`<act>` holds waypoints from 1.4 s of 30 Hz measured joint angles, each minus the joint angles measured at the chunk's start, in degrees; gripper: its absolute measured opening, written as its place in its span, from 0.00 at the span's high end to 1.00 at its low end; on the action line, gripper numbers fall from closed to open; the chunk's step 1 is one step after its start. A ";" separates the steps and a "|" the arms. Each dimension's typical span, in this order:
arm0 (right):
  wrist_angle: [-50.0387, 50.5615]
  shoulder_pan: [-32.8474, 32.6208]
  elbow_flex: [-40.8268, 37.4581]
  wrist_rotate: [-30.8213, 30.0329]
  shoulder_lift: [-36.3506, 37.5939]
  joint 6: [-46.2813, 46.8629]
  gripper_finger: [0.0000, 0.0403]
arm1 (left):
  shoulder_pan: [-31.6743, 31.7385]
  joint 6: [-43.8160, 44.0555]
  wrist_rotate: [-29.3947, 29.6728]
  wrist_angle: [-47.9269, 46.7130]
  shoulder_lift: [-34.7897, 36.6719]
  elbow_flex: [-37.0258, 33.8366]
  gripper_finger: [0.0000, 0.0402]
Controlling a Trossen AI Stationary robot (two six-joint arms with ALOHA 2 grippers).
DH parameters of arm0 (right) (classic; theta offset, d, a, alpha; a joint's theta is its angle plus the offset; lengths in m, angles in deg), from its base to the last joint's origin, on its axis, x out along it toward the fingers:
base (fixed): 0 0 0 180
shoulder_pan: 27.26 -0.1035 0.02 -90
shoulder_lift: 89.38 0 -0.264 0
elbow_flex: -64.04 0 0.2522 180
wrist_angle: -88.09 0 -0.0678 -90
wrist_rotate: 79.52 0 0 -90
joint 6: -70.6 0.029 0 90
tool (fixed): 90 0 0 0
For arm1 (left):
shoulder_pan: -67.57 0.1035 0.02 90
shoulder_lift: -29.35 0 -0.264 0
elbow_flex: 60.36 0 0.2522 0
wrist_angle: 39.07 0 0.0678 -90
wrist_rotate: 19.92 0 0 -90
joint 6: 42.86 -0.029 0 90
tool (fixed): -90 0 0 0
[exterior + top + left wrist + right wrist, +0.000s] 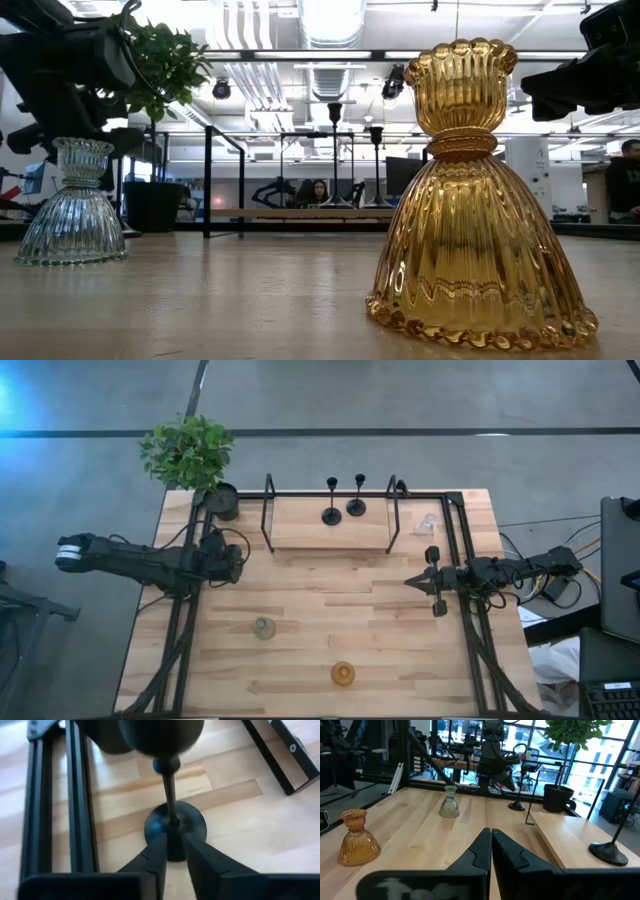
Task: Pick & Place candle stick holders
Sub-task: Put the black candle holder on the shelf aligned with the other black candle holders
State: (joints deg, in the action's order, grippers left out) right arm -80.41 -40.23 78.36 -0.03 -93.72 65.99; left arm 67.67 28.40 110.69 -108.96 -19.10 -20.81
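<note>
My left gripper [172,852] stood beside a black candle stick holder [174,822] by the table's left rail, fingers slightly apart near its upright thin stem. My right gripper [491,845] waited closed, much farther from it.

blurred: black holder [170,820] cup, close above left hand [172,851] | cut off: holder [609,851] stem beyond right hand [491,845]

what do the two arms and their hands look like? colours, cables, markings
Both arms are dark, near-black jointed links with loose black cables at the wrists. The left arm ends in a white and grey cap at its outer end. The right hand tapers to two pointed black fingers; the left hand has similar wedge-shaped black fingers. No readable markings.
</note>
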 joint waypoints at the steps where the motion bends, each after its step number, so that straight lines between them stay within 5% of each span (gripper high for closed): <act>1: 0.00 0.02 0.00 -0.01 0.00 -0.08 0.98 | 0.00 0.55 -0.59 -0.15 0.00 0.11 0.78; 12: 0.00 0.02 0.00 -0.02 0.00 0.04 0.98 | -0.07 -7.29 -4.24 0.05 1.44 6.94 0.52; 21: 0.00 0.01 0.00 0.00 0.00 0.00 0.98 | -0.11 -13.18 -8.36 -0.02 3.61 10.54 0.44; 42: 0.00 0.02 0.00 -0.02 0.00 -0.05 0.98 | -0.11 -10.47 8.16 2.29 3.26 0.73 0.45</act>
State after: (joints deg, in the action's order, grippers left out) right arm -80.41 -40.21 78.36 -0.05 -93.72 65.95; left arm 67.56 17.93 118.86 -106.67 -15.84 -20.08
